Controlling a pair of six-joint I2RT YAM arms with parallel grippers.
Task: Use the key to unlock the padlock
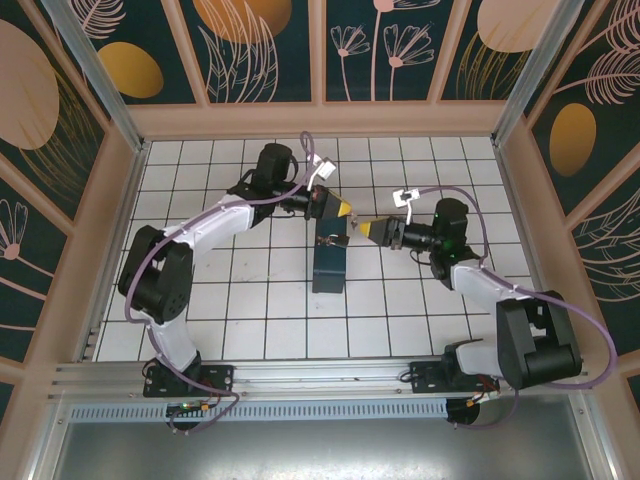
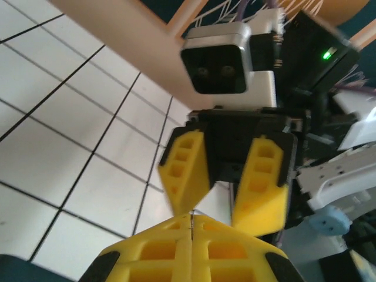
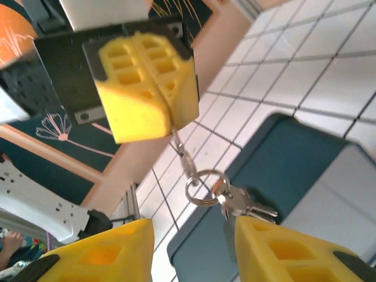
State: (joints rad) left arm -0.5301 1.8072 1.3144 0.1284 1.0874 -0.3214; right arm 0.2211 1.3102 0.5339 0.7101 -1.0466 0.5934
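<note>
Pinching jaws: my left gripper [image 3: 169, 120] is clamped flat on a thin chain [image 3: 183, 155].
Key: the key [image 3: 249, 207] dangles from its ring [image 3: 198, 189], long axis crosswise, just ahead of my right gripper [image 3: 194, 247].
Right jaws: 2 fingers apart, empty, nearer arm.
Padlock: I cannot make it out; teal box [image 3: 294, 153] beneath.

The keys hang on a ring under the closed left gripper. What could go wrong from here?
1. The keys dangle loose on the ring; they may swing aside when the open right gripper closes.
2. The left gripper pinches only a thin link; a pull could free it, dropping all onto the dark blue box.
</note>
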